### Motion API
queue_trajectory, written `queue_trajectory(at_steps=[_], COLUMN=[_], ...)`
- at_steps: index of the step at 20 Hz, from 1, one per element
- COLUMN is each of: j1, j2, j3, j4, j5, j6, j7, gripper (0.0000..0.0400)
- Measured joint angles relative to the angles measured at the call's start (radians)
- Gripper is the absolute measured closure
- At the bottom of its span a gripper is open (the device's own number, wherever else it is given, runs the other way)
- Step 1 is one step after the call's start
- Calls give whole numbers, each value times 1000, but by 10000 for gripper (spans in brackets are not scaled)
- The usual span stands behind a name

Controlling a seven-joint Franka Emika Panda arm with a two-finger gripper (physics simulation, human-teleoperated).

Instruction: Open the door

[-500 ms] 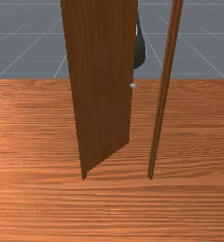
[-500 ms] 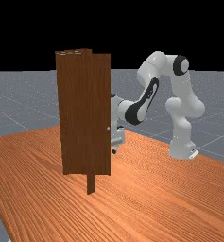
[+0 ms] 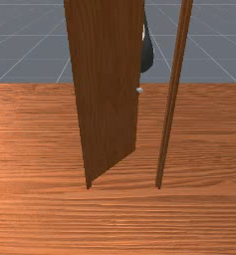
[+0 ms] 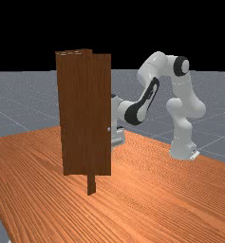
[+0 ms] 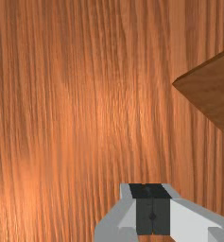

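Wooden table [image 3: 117, 219]: one | door [image 3: 107, 89]: one, ajar | arm [image 4: 182, 95]: one | end effector [image 4: 117, 139]: one, narrow

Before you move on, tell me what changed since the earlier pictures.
My gripper seems to have closed: a fingertip beside the door in the far view has drawn in behind it, and the fingers meet, holding nothing. In the front view, the door's free edge and knob have not moved. The frame post and arm base stayed put.
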Motion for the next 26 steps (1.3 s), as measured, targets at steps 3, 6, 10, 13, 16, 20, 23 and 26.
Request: queue_trajectory(at_steps=[3,6,10,13,16,20,23,26], j1=[3,11,2,-15,34,152,164,165], j2=[-15,-177,-532,-536,-513,-464,-450,-438], j3=[-3,-15,-30,4,130,204,206,216], j4=[-21,-268,-713,-732,-698,-638,-621,-609], j5=[-1,-16,-53,-53,-16,-28,-30,-30], j6=[14,99,208,207,179,172,173,166], j7=[17,85,-82,184,691,582,517,635], gripper=[399,400,400,400,400,400,400,400])
